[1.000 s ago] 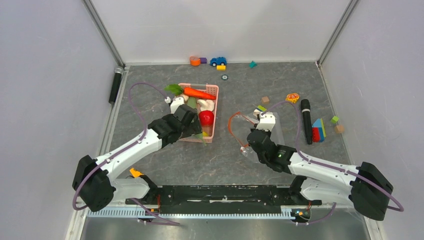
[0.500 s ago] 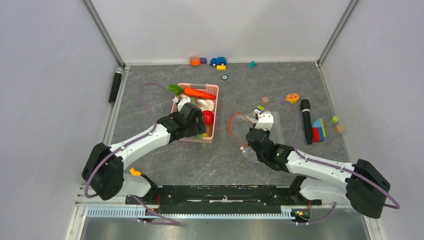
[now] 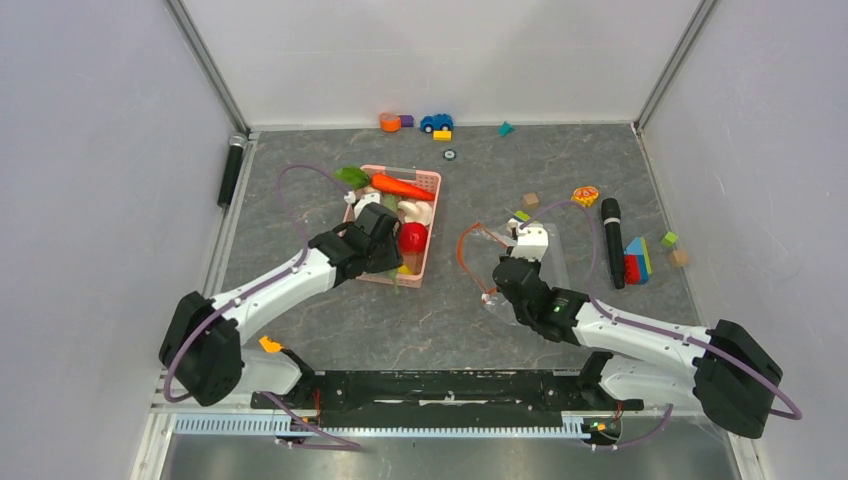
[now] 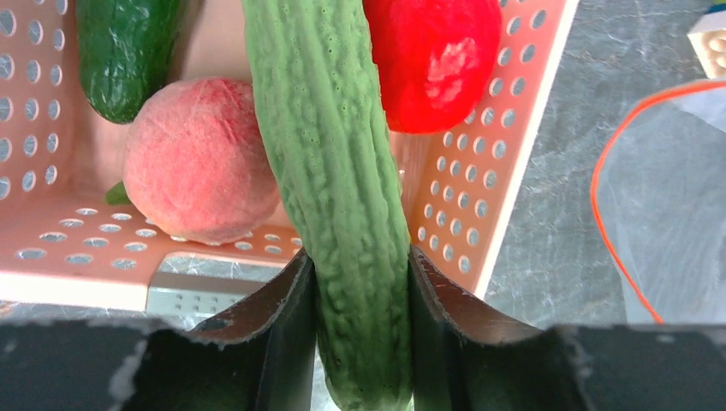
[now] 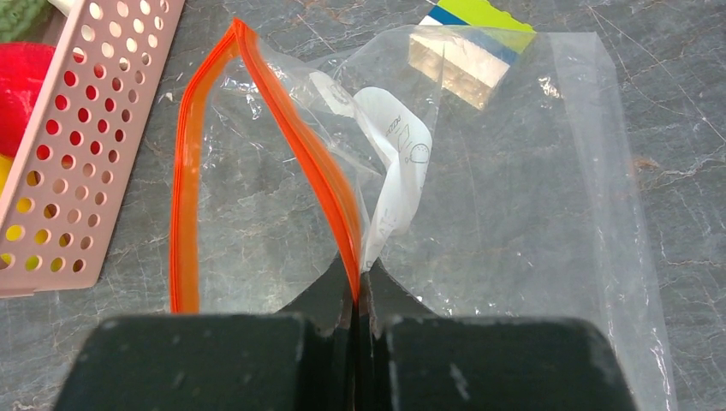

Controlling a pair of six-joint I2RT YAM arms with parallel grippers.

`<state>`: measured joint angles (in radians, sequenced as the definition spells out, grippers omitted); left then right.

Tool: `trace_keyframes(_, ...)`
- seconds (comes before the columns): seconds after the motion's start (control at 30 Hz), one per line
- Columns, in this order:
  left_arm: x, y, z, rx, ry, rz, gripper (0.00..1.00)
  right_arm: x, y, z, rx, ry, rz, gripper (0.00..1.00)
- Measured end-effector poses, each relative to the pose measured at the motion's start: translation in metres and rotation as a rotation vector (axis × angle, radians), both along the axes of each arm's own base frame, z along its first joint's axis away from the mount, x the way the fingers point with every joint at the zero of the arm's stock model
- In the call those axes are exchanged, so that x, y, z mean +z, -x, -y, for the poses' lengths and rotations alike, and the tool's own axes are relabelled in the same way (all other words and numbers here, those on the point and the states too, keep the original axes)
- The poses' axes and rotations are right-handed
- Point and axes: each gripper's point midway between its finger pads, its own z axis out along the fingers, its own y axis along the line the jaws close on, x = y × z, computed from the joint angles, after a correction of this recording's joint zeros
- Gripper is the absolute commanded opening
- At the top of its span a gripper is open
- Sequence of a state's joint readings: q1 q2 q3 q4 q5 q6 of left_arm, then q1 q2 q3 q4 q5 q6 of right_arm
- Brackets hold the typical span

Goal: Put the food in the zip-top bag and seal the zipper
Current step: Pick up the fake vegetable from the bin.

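Left wrist — bumpy green cucumber btwn claw pads

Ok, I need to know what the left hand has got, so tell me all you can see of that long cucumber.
The cucumber is long, light green and bumpy, plastic-looking. It lies lengthwise in the pink basket, its near end sticking out over the rim between the left hand's fingers, which press both its sides. It touches a pink peach-like piece and a red tomato.
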<state>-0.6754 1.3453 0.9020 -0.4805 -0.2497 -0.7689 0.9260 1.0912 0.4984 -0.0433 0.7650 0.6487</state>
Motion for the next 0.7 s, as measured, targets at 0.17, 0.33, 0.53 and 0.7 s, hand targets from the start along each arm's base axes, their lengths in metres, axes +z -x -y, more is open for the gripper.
trace_keyframes(0.17,0.018,0.012,-0.003,-0.02,0.032,0.01,0.22,0.002,0.0,0.001,0.001,0.003,0.006,0.0)
trace_keyframes(0.33,0.041,0.031,-0.007,-0.06,0.084,0.017,0.05,0.003,0.0,0.003,0.014,0.036,0.01,0.0)
trace_keyframes(0.53,0.07,0.057,0.009,-0.202,0.219,0.023,0.02,0.005,-0.001,0.004,0.052,0.075,0.032,0.0)
trace_keyframes(0.7,0.082,0.083,0.026,-0.351,0.319,-0.015,0.02,0.01,0.0,0.005,0.079,0.075,0.069,0.0)
